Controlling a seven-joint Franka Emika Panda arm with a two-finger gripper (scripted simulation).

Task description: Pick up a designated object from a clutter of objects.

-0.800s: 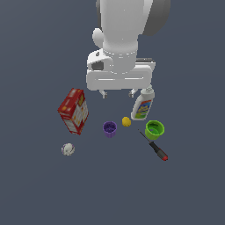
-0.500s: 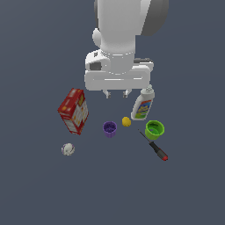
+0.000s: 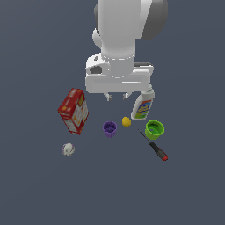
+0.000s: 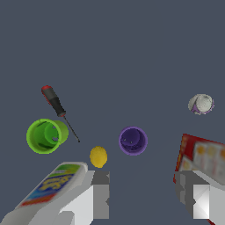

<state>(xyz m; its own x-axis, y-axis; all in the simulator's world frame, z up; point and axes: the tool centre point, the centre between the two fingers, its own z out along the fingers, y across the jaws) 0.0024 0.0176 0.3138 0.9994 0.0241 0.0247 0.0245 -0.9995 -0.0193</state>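
The green cup stands upright on the exterior view's right, beside the red-handled screwdriver; it also shows in the wrist view. The purple cup and the small yellow ball lie to its left, and both show in the wrist view, cup and ball. My gripper hangs open and empty above the floor, behind the purple cup and left of the white bottle. Its fingers show spread in the wrist view.
A red cracker box stands on the exterior view's left, also in the wrist view. A whitish ball lies in front of it, seen too in the wrist view. The bottle shows close by the finger.
The gripper has come down slightly. The objects have not moved.
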